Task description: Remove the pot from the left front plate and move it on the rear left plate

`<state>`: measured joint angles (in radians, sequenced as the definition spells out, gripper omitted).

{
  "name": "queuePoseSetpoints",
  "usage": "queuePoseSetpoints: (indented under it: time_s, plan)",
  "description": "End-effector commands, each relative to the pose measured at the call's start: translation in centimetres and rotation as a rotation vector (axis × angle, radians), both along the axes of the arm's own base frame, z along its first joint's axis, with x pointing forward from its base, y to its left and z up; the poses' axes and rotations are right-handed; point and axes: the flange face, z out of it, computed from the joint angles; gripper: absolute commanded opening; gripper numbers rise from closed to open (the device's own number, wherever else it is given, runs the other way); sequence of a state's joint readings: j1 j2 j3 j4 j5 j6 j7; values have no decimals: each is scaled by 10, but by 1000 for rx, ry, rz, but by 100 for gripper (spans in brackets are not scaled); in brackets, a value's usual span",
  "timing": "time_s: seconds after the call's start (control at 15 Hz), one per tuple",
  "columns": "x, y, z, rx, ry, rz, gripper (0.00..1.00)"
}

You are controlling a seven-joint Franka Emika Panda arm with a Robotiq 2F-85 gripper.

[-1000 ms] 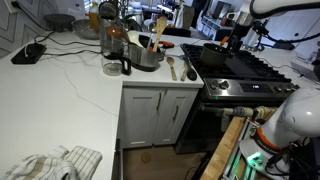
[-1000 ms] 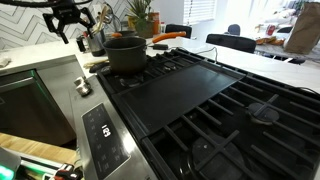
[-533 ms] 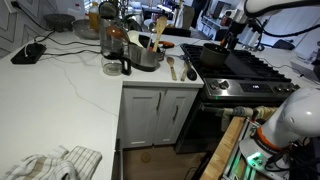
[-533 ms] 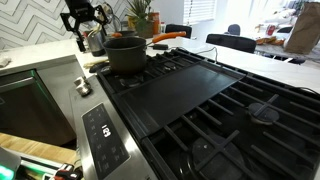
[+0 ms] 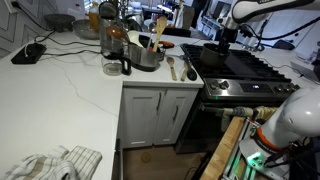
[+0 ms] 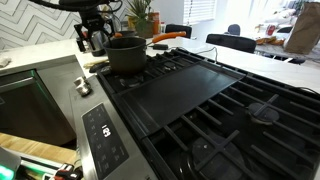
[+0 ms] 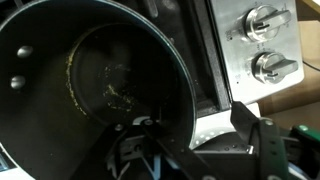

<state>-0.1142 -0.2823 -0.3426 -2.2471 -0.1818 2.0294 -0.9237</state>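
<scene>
The pot [image 6: 127,55] is low, round and black, and stands on a grate at the end of the black gas hob [image 6: 205,100] nearest the counter. It also shows in an exterior view [image 5: 213,52]. In the wrist view the pot [image 7: 90,80] fills the left, empty, with a stained bottom. My gripper [image 7: 190,138] is open and straddles the pot's rim, one finger [image 7: 250,125] outside and the other inside. It hangs at the pot's edge in both exterior views [image 6: 94,33] [image 5: 228,35]. I cannot tell whether it touches the rim.
A steel pot with wooden utensils [image 5: 150,50] and a glass jug [image 5: 115,48] stand on the white counter beside the hob. Two steel knobs [image 7: 272,65] sit on the stove front. A flat black griddle [image 6: 190,85] covers the hob's middle. A plant [image 6: 140,15] stands behind the pot.
My gripper has moved in and down, from up and away from the pot to its rim. The pot has not moved.
</scene>
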Motion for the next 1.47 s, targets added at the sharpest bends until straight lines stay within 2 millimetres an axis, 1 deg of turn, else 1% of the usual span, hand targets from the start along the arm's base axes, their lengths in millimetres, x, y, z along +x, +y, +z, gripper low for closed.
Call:
queuePoseSetpoints:
  time_s: [0.0,0.07,0.2,0.27,0.33,0.4,0.53,0.67,0.87,1.2,1.4]
  plan:
    - [11,-10,-16,9,5,-20,44]
    - [14,-11,-20,6,3,-24,35]
    - [18,-13,-24,3,-2,-33,22]
    - [19,-14,-24,4,-3,-37,13]
    - [19,-15,-24,6,-2,-39,6]
    - [19,-15,-23,12,1,-47,1]
    - [16,-14,-17,23,1,-64,0]
    - [11,-18,-5,23,-20,-91,1]
    - [2,-32,15,-8,-64,-146,1]
    - [-18,-70,45,-88,-145,-224,1]
    - [-34,-103,67,-162,-183,-269,1]
